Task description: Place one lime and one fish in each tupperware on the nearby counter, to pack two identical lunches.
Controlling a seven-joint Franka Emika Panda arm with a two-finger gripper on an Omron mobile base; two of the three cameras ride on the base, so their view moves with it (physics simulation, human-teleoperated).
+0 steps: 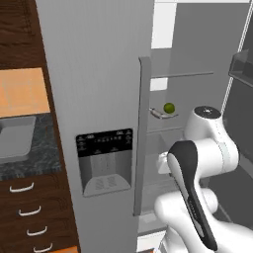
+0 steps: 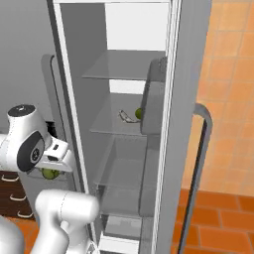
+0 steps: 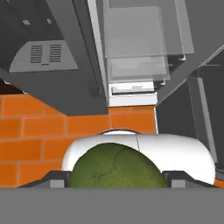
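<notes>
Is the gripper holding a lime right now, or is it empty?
Holding one. In the hand view a lime sits between the gripper's fingertips; the right base view shows it under the hand.

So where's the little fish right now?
The small slim grey fish lies on a glass shelf inside the open fridge, just left of a round green lime, in the left base view.

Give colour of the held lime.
Dull yellow-green, faint dark veining; lime shows best in the hand view, between the gripper fingers.

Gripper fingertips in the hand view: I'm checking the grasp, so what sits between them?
A lime sits between the gripper fingertips in the hand view.
</notes>
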